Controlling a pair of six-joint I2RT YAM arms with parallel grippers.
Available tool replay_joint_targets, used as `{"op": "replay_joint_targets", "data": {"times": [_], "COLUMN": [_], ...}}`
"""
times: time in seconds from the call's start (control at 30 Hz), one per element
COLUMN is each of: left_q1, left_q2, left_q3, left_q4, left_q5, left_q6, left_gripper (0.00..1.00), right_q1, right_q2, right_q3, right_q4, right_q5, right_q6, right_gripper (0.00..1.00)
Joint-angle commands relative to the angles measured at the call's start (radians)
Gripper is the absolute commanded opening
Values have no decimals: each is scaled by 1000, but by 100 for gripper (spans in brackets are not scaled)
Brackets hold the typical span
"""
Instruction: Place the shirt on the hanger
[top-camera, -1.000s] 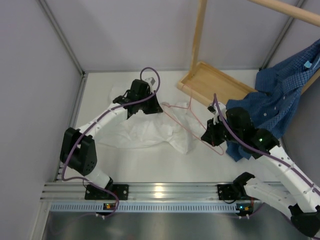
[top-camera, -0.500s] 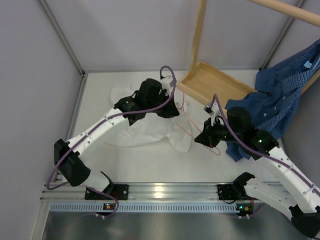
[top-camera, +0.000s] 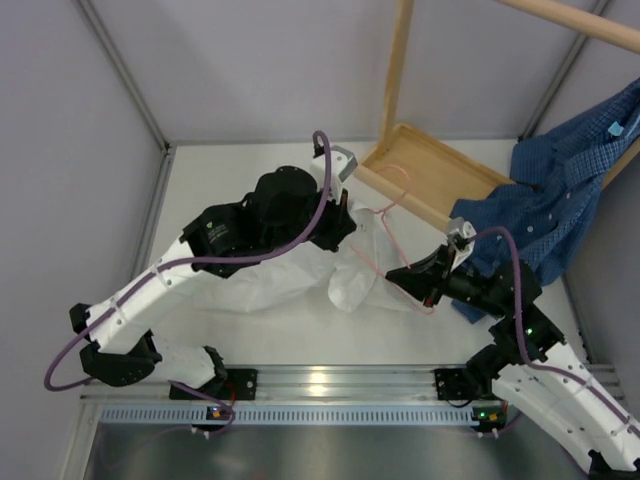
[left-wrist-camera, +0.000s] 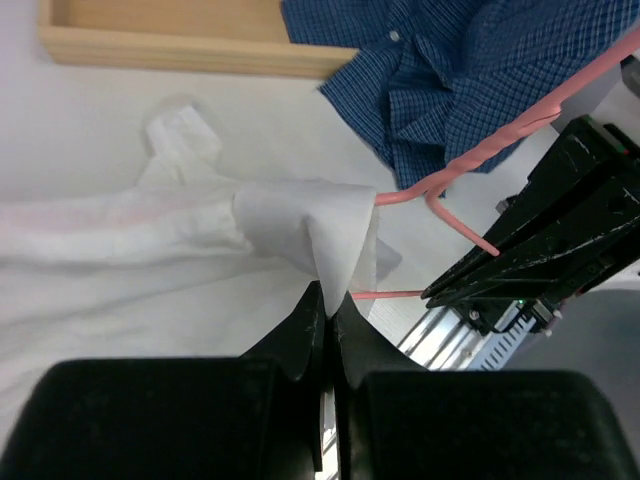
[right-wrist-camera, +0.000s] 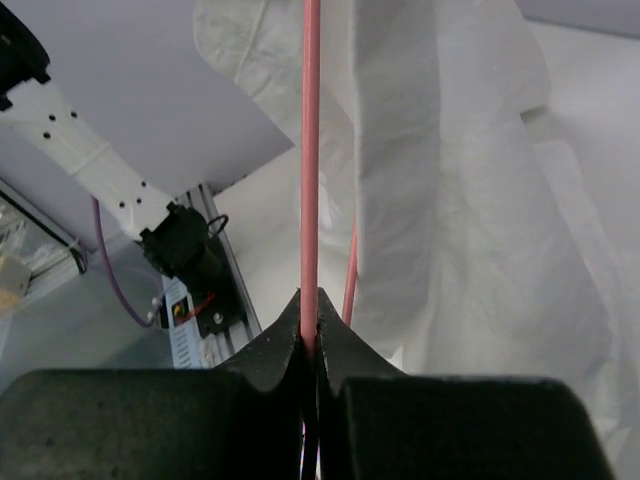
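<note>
The white shirt (top-camera: 285, 278) lies crumpled mid-table, with one fold pulled up toward the right. My left gripper (top-camera: 343, 226) is shut on that fold; in the left wrist view the cloth (left-wrist-camera: 320, 225) rises straight out of the closed gripper (left-wrist-camera: 330, 303). The pink wire hanger (top-camera: 388, 222) slants from the tray's corner down to my right gripper (top-camera: 397, 275), which is shut on it. Seen from the right wrist, the hanger's wire (right-wrist-camera: 310, 150) runs out of the closed gripper (right-wrist-camera: 310, 322), right beside the hanging shirt (right-wrist-camera: 450, 200). The hanger (left-wrist-camera: 500, 140) crosses just right of the held fold.
A blue checked shirt (top-camera: 560, 200) hangs from the wooden rack (top-camera: 398, 70) at the right. The rack's wooden tray base (top-camera: 425, 170) lies behind the hanger. Grey walls close in the left and back sides. The metal rail (top-camera: 320, 385) runs along the near edge.
My left arm has risen and moved slightly right, lifting the shirt fold toward the hanger. My right gripper has moved up and slightly left, tilting the hanger so that its top points at the tray.
</note>
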Motion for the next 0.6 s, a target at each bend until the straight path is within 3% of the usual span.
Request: {"op": "replay_joint_targets", "data": {"times": [0.0,0.13,0.27,0.33,0.47,0.57], "left_q1": [-35,-38,-38,-41,-84,-148], "left_q2": [-1,-5,28,52,61,87], "left_q3": [142,183,169,146,92,129], "left_q4": [-104,-101,-99,-98,-14,-12], "left_q5": [-276,-308,-180,-122,-44,-71], "left_q6": [13,31,56,40,33,48], "left_gripper": [0,0,0,0,0,0], "right_q1": [16,20,43,71,201,238], "right_q2": [-68,-100,51,110,160,194], "right_q3": [-87,-164,-118,-120,-95,-54], "right_q4": [441,535,477,504,486,463], "right_q5": [91,134,-60,-81,44,136], "right_q6": [174,216,185,184,106,63], "right_gripper": [0,0,0,0,0,0]}}
